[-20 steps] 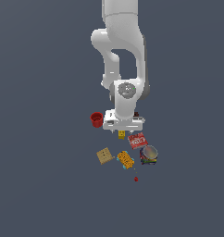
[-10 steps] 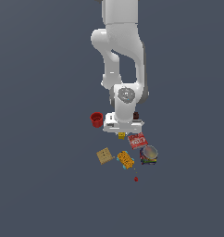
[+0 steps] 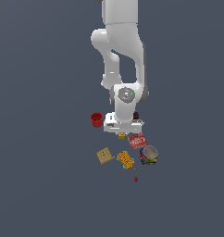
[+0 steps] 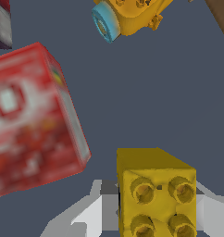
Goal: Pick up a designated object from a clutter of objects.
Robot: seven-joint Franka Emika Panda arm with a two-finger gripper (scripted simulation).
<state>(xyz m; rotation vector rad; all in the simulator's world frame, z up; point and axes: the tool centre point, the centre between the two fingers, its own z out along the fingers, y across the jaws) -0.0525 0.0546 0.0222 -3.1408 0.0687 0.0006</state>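
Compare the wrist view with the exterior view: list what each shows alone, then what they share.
Wrist only: round studs on the small yellow plastic block, with pale claw fingers flanking it.
Exterior only: the white arm, red cup, silver-topped can, tiny red bit.
Both: the yellow block, red flat packet, orange waffle-patterned piece, tan cracker square.

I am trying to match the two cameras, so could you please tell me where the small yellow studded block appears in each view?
Exterior view: the yellow studded block sits just under the gripper, near the picture's middle.
Wrist view: it fills the lower right, studs facing the camera, between the pale fingers.
Shared landmark: the red packet, close beside the block in both.
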